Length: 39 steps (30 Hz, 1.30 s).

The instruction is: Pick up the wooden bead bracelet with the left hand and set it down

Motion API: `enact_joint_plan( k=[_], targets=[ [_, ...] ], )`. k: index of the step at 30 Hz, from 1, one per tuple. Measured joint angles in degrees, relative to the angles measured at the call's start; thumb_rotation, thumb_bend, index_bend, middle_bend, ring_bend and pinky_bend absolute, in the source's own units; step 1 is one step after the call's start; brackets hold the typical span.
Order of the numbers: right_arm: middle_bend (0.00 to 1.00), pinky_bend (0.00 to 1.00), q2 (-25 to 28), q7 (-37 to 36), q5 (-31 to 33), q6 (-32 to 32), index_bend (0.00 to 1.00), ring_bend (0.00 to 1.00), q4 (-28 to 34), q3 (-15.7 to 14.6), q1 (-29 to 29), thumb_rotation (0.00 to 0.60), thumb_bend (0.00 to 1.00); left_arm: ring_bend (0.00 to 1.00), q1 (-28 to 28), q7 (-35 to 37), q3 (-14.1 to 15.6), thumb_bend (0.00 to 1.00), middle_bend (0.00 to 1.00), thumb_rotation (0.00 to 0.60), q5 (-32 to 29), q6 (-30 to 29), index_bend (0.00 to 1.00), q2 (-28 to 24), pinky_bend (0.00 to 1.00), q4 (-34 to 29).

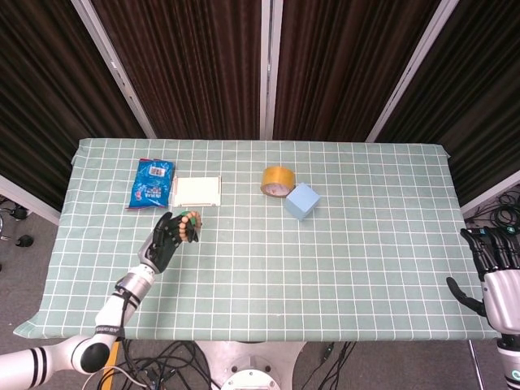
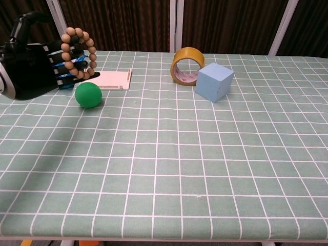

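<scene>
The wooden bead bracelet (image 2: 78, 52) hangs upright on the fingers of my left hand (image 2: 31, 66), held above the table at the left. In the head view the same left hand (image 1: 168, 241) is raised over the table's front left, and the bracelet (image 1: 192, 228) shows at its fingertips, partly covering the green ball. My right hand (image 1: 497, 272) hangs off the table's right edge with its fingers spread and nothing in it.
A green ball (image 2: 88, 95) lies just below the bracelet. A white flat box (image 2: 114, 79) and a blue snack bag (image 1: 152, 182) sit behind it. A yellow tape roll (image 2: 186, 65) and a light-blue cube (image 2: 214, 82) stand mid-table.
</scene>
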<state>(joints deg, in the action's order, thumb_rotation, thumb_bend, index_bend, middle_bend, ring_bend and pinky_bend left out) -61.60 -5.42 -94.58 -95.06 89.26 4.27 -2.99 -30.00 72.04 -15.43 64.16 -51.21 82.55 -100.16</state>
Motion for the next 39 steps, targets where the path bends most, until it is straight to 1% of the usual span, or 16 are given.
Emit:
enact_joint_plan(
  k=[3, 7, 12, 13, 15, 16, 17, 20, 25, 28, 33, 35, 36, 39],
  targets=[
    [0.18, 0.0, 0.0, 0.2, -0.1, 0.1, 0.05, 0.0, 0.2, 0.0, -0.1, 0.6, 0.16, 0.58, 0.5, -0.7, -0.5, 0.42, 0.7, 0.131, -0.3, 0.1, 0.59, 0.3, 0.13, 0.0],
    [0.18, 0.0, 0.1, 0.3, 0.0, 0.2, 0.05, 0.0, 0.3, 0.0, -0.1, 0.6, 0.16, 0.64, 1.0, -1.9, -1.0, 0.42, 0.75, 0.175, -0.2, -0.1, 0.63, 0.6, 0.12, 0.2],
    [0.18, 0.0, 0.1, 0.5, 0.0, 0.2, 0.05, 0.0, 0.5, 0.0, -0.2, 0.6, 0.16, 0.66, 1.5, -4.1, -1.5, 0.42, 0.77, 0.177, -1.0, 0.2, 0.65, 1.2, 0.11, 0.6],
    [0.18, 0.0, 0.1, 0.5, 0.0, 0.2, 0.05, 0.0, 0.5, 0.0, -0.2, 0.6, 0.16, 0.66, 1.6, -4.4, -1.6, 0.43, 0.78, 0.189, -1.1, 0.3, 0.65, 1.3, 0.11, 0.6],
    [0.18, 0.0, 0.1, 0.6, 0.0, 0.3, 0.05, 0.0, 0.5, 0.0, -0.2, 0.6, 0.16, 0.66, 1.8, -5.2, -1.8, 0.46, 0.78, 0.234, -1.4, 0.5, 0.66, 1.5, 0.11, 0.7],
    [0.18, 0.0, 0.1, 0.5, 0.0, 0.3, 0.05, 0.0, 0.5, 0.0, -0.2, 0.6, 0.16, 0.66, 1.8, -5.6, -1.9, 0.47, 0.79, 0.272, -1.4, 0.5, 0.67, 1.6, 0.11, 0.7],
    [0.18, 0.0, 0.1, 0.5, 0.0, 0.3, 0.05, 0.0, 0.5, 0.0, -0.2, 0.6, 0.16, 0.67, 1.9, -5.9, -1.9, 0.48, 0.79, 0.295, -1.5, 0.5, 0.67, 1.7, 0.11, 0.8],
    [0.18, 0.0, 0.1, 0.5, 0.0, 0.3, 0.05, 0.0, 0.5, 0.0, -0.2, 0.6, 0.16, 0.67, 2.2, -7.1, -2.1, 0.5, 0.79, 0.335, -1.4, 0.7, 0.68, 2.0, 0.11, 0.8],
    [0.18, 0.0, 0.1, 0.4, 0.1, 0.4, 0.05, 0.0, 0.3, 0.0, -0.2, 0.6, 0.16, 0.67, 2.6, -8.3, -2.5, 0.51, 0.8, 0.381, -1.1, 1.0, 0.68, 2.6, 0.11, 0.8],
    [0.18, 0.0, 0.0, 0.3, 0.2, 0.4, 0.05, 0.0, 0.3, 0.0, -0.2, 0.6, 0.16, 0.67, 2.8, -8.7, -2.8, 0.51, 0.8, 0.388, -1.1, 1.3, 0.68, 2.8, 0.11, 0.9],
    [0.18, 0.0, 0.0, 0.1, 0.3, 0.5, 0.05, 0.0, 0.1, 0.0, -0.2, 0.6, 0.16, 0.67, 3.0, -9.3, -3.2, 0.52, 0.8, 0.43, -1.3, 1.9, 0.68, 3.1, 0.11, 1.0],
    [0.18, 0.0, -0.1, 0.1, 0.4, 0.6, 0.05, 0.0, 0.0, 0.0, -0.2, 0.6, 0.16, 0.67, 3.0, -9.5, -3.3, 0.54, 0.8, 0.445, -1.3, 2.3, 0.68, 3.1, 0.11, 1.0],
    [0.18, 0.0, -0.1, 0.0, 0.4, 0.7, 0.05, 0.0, 0.0, 0.0, -0.2, 0.6, 0.16, 0.67, 3.1, -9.6, -3.4, 0.55, 0.8, 0.448, -1.3, 2.4, 0.68, 3.2, 0.12, 1.0],
    [0.18, 0.0, -0.1, 0.0, 0.4, 0.7, 0.05, 0.0, 0.0, 0.0, -0.3, 0.6, 0.16, 0.67, 3.2, -9.8, -3.7, 0.59, 0.79, 0.426, -1.1, 2.5, 0.67, 3.3, 0.12, 1.0]
  ],
)
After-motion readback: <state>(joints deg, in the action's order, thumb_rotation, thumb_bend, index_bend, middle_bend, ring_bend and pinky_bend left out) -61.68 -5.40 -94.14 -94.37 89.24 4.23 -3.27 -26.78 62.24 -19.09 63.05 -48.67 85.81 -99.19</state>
